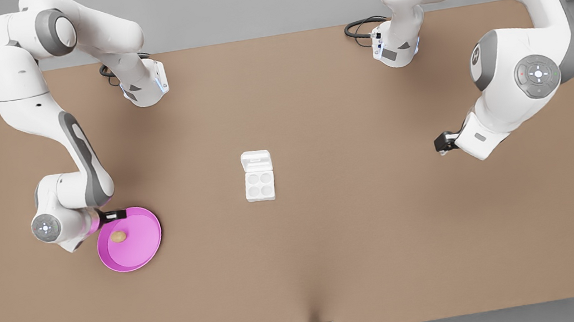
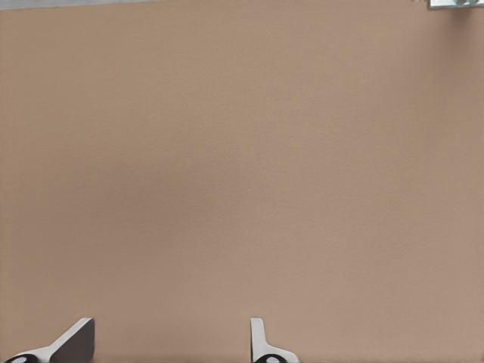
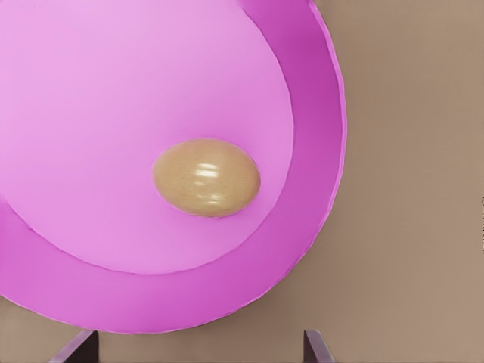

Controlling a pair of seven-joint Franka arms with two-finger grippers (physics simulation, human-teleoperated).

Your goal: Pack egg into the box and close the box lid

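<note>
where the pink plate (image 1: 136,249) sits toward the front view's left on the brown tabletop (image 1: 365,240), the egg (image 1: 118,237) lies on its flat inner part, close to the rim on the side nearest the arm. the right wrist view shows the egg (image 3: 206,177) tan and glossy, lying on its side on the plate (image 3: 302,249).

right gripper (image 1: 113,214) hangs over the plate's edge, just beside the egg and not touching it; its fingertips (image 3: 85,346) are spread wide apart with nothing between them.

the box (image 1: 259,183) stands near the middle of the tabletop, well apart from the plate. all four round cups bare. the box lid (image 1: 256,161) is swung open, lying flat behind the tray, joined along the far edge.

left gripper (image 1: 445,142) waits at the front view's right, above bare tabletop, well apart from the box. the left wrist view shows its fingers (image 2: 261,344) spread, holding nothing.
</note>
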